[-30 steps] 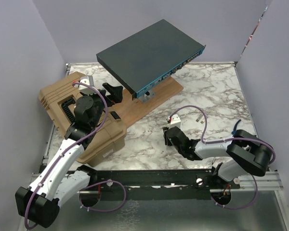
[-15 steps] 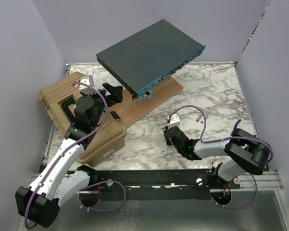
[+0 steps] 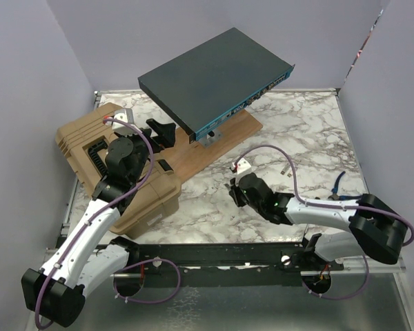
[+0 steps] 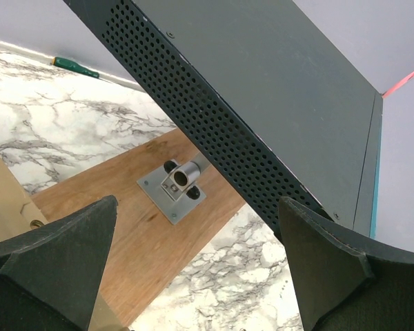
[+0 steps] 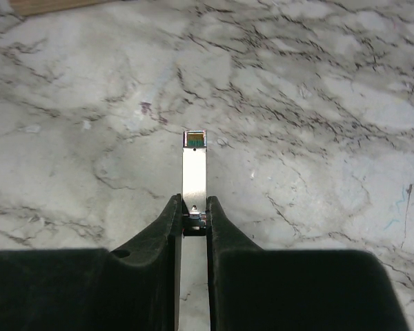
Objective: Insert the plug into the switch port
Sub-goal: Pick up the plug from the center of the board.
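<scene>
Two pincers are seen. The plug (image 5: 194,165) is gripped at its back end by the right pincer (image 5: 194,210), low over the desk (image 3: 310,138), its long side pointed straight ahead. The switch (image 3: 214,76) is found further away and to the left, well apart, raised on a stand (image 4: 172,186). The left pincer (image 4: 196,207) is held wide open beside the switch, nearer but empty.

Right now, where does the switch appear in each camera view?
Top external: the switch is upper centre, raised above the wooden board.
Left wrist: it fills the upper right, perforated side facing the camera.
Right wrist: not in it.
Shared landmark: the marble tabletop, seen in all three.
</scene>
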